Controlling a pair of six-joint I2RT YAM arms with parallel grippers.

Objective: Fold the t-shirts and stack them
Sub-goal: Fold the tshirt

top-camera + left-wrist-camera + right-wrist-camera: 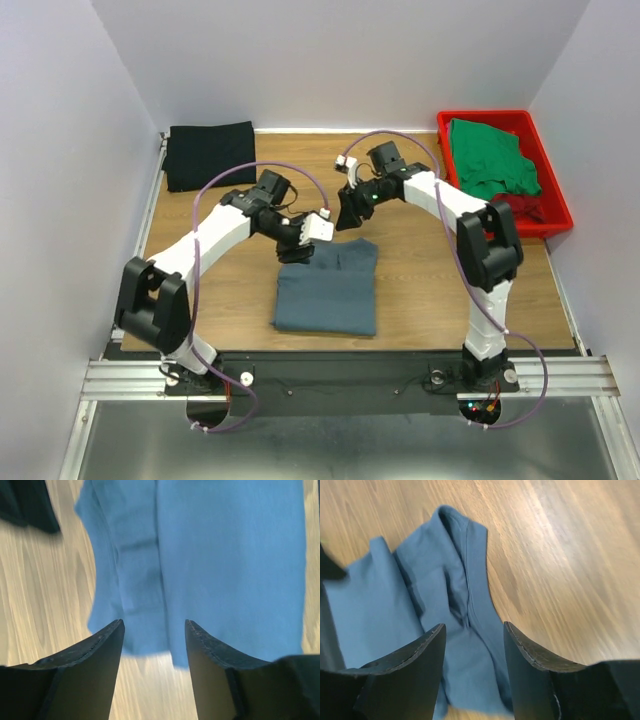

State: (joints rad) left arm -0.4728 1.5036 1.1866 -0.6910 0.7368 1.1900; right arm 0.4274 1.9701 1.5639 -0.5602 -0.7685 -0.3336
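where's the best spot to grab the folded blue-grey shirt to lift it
Probably the blue-grey shirt by its side edges, pinched through all layers, coming down from above: it lies flat as a layered rectangle, and its far end shows loose folds.

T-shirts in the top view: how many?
4: blue-grey shirt folded mid-table; black shirt in the far-left corner; green shirt in the tray; dark red shirt mostly buried under it. More could hide beneath.

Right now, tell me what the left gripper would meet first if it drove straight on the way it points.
Most likely the folded slate blue-grey cloth t-shirt, near its edge. The left gripper, jaws open and empty, points at it; the gap between them is hard to judge.
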